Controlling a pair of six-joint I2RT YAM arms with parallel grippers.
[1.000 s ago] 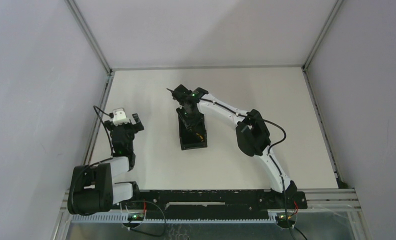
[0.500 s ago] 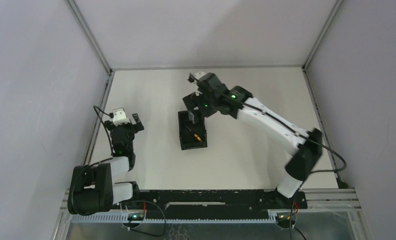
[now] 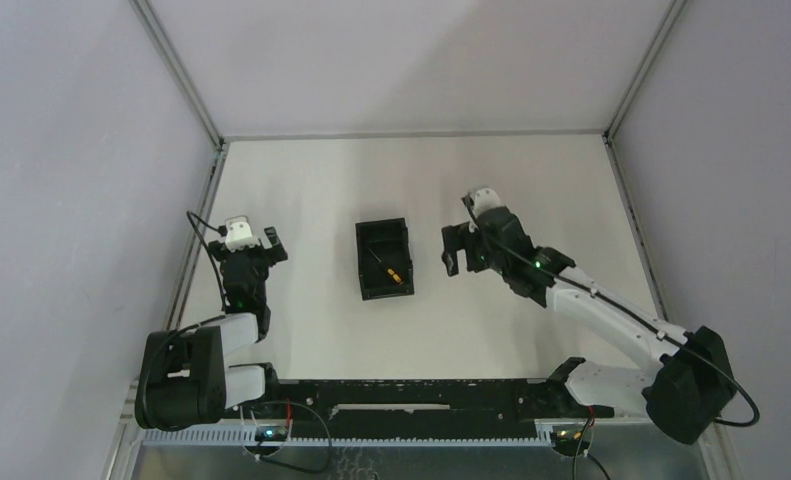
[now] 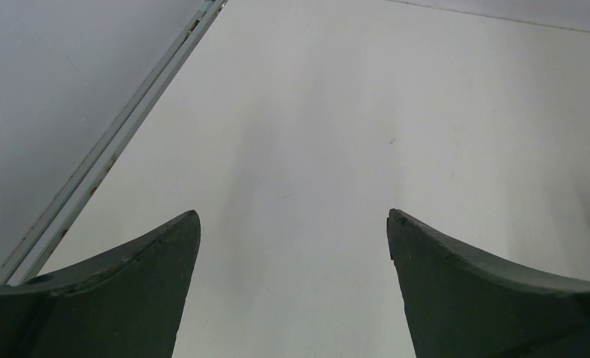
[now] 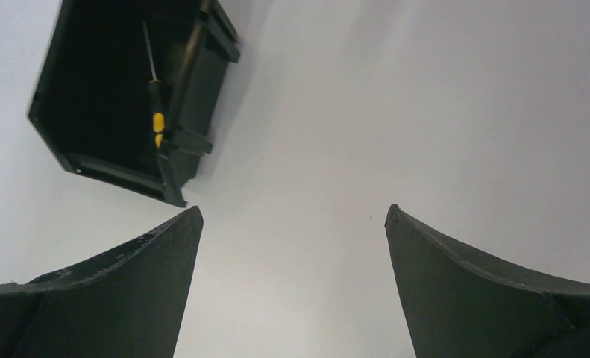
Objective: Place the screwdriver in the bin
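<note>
A: Screwdriver location?
B: Screwdriver (image 5: 154, 104) lies inside bin (image 5: 198, 82), handle toward its 5 o'clock corner.
A: Claw status?
B: Right claw (image 5: 293, 209): spread, empty, at bin's 3 o'clock. Left claw (image 4: 292, 214): spread, empty, 9 o'clock, over surface (image 4: 336, 112).

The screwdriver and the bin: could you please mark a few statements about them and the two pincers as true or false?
1. The screwdriver lies inside the bin. True.
2. The right pincer is shut on the screwdriver. False: it is open, empty and apart from the bin.
3. The left pincer is open and holds nothing. True.
4. The bin lies tipped on its side. False: it stands with its open top up.
</note>
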